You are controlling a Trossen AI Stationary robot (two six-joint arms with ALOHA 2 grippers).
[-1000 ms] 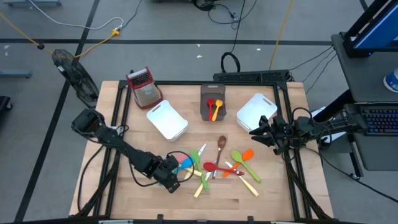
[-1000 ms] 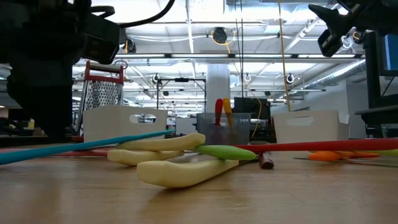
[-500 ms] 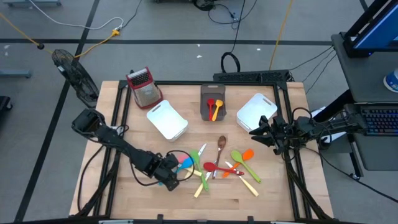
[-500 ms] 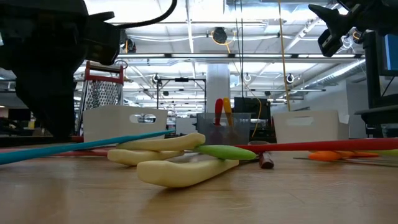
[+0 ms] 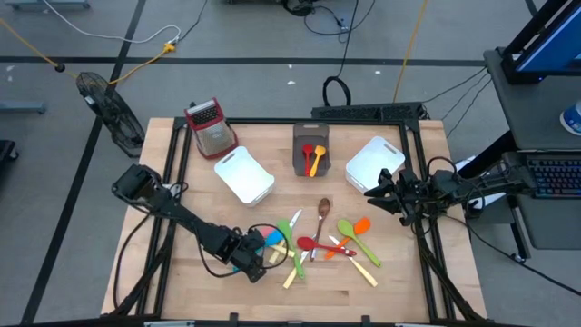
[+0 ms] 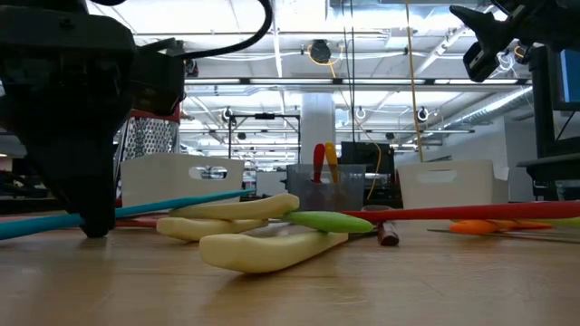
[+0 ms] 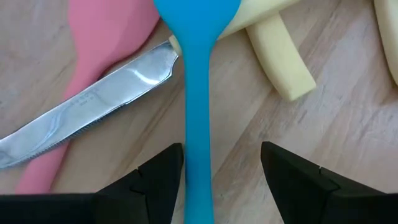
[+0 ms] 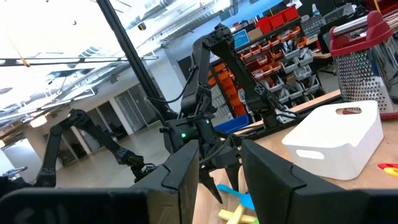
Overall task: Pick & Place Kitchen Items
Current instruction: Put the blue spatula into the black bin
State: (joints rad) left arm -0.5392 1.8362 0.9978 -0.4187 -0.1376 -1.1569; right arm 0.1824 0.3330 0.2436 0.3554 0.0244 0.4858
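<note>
The kitchen items lie in a loose heap on the table's near middle. Among them are a blue spatula [image 5: 264,243], a pink one [image 7: 99,43], a table knife [image 7: 93,102], cream handles [image 7: 280,59], a red spoon [image 5: 313,243], green spoons [image 5: 349,232], an orange spoon [image 5: 362,224] and a wooden spoon [image 5: 323,211]. My left gripper [image 5: 252,265] is open and points down. Its fingers stand on either side of the blue spatula's handle [image 7: 198,130], low at the table [image 6: 95,226]. My right gripper [image 5: 370,193] is open and empty, raised at the table's right. My left gripper's fingers [image 7: 158,183] straddle the blue spatula's handle [image 7: 198,162] from above, lying across it. One finger stands right beside the handle, and I cannot tell whether it touches it. The spatula lies tilted, its head on the cream handles.
A grey bin [image 5: 311,136] at the far middle holds a red and a yellow utensil. White bins stand at the far left [image 5: 243,175] and far right [image 5: 374,163]. A red-topped grater [image 5: 211,127] stands at the far left corner.
My left gripper has gone down toward the table and a little toward the right edge, onto the blue spatula's handle. Its fingertip now stands at table height in the low view. The utensils have not moved.
</note>
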